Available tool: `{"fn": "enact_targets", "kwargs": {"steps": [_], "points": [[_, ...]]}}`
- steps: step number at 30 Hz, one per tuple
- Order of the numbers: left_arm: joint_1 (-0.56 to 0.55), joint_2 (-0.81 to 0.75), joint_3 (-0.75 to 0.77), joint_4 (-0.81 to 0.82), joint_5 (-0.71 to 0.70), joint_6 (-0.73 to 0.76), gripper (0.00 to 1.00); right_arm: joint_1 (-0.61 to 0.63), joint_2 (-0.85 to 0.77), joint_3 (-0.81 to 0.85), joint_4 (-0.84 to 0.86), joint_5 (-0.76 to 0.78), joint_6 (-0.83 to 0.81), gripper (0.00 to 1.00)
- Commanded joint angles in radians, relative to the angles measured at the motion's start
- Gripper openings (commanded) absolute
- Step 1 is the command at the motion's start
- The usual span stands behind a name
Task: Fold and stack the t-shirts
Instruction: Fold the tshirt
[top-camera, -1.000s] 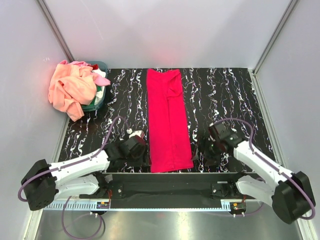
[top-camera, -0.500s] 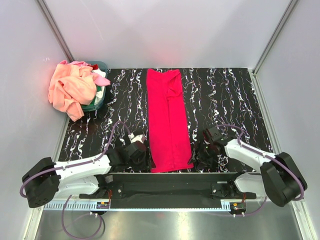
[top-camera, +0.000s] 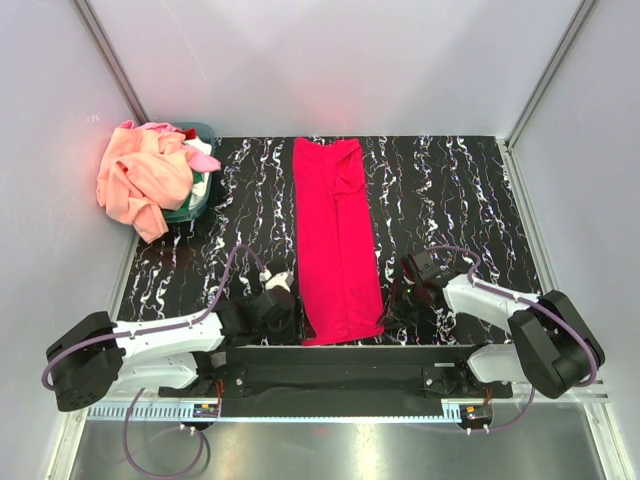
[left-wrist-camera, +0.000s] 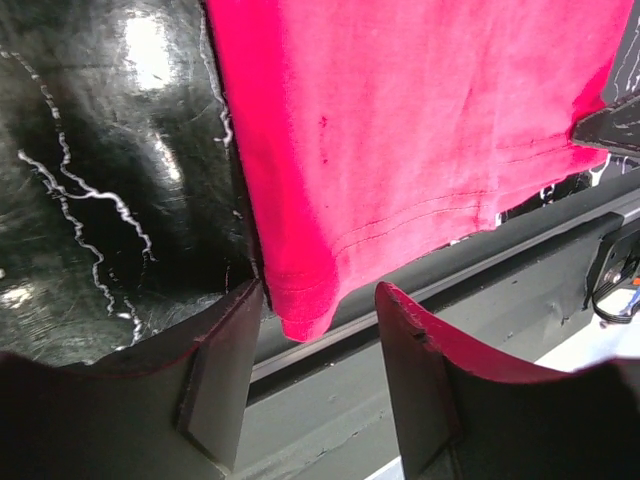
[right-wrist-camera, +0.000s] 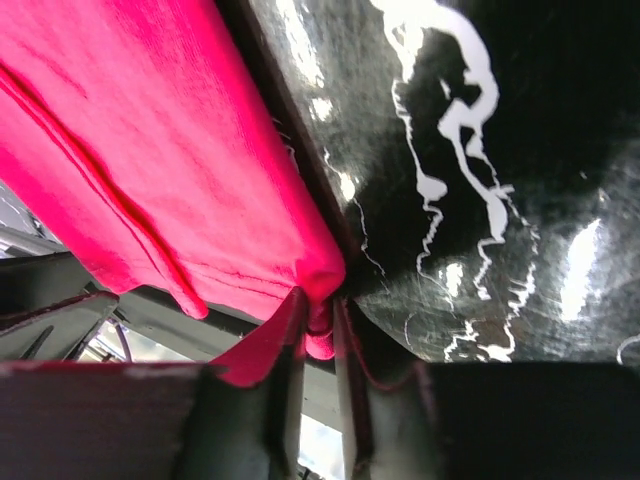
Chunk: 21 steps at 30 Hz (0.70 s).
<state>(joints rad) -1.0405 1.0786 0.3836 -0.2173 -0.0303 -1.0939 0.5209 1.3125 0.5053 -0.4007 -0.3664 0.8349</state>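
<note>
Pinching one shirt (top-camera: 335, 240) corner in right end effector (right-wrist-camera: 318, 305), straddling the other with open left end effector (left-wrist-camera: 320, 300), for folding.

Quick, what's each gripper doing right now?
Left gripper: open, fingers either side of the red t-shirt at its near corner.
Right gripper: closed on the red t-shirt's other near corner.

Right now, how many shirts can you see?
4 by colour: red shirt folded long mid-table; peach shirt, pink shirt and white shirt heaped on the teal basket, far left. More may be hidden beneath.
</note>
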Motion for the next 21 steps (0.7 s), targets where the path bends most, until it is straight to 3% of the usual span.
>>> {"fn": "enact_targets", "kwargs": {"steps": [1,2,5,7,8,9,14,21], "points": [[-0.01,0.021,-0.025,0.015,-0.006,-0.015,0.53,0.007,0.036,-0.025,0.037,0.078,-0.02,0.22],[-0.012,0.02,-0.026,0.016,-0.008,-0.017,0.52,0.007,0.036,-0.025,0.036,0.077,-0.019,0.19],[-0.013,0.02,-0.038,0.041,-0.011,-0.017,0.33,0.007,0.027,-0.027,0.028,0.077,-0.023,0.11],[-0.012,0.024,-0.037,0.061,-0.014,-0.006,0.07,0.007,0.016,-0.027,0.02,0.078,-0.023,0.07],[-0.013,0.027,-0.034,0.059,-0.017,-0.003,0.0,0.007,0.01,-0.028,0.008,0.075,-0.025,0.04],[-0.013,0.029,-0.028,0.049,-0.023,-0.001,0.0,0.007,-0.002,-0.027,-0.001,0.075,-0.025,0.0],[-0.062,-0.035,0.021,-0.042,-0.045,-0.033,0.0,0.014,-0.103,-0.043,-0.128,0.081,0.0,0.0],[-0.148,-0.129,0.104,-0.227,-0.106,-0.09,0.0,0.044,-0.384,-0.062,-0.306,0.061,0.079,0.0]]}}
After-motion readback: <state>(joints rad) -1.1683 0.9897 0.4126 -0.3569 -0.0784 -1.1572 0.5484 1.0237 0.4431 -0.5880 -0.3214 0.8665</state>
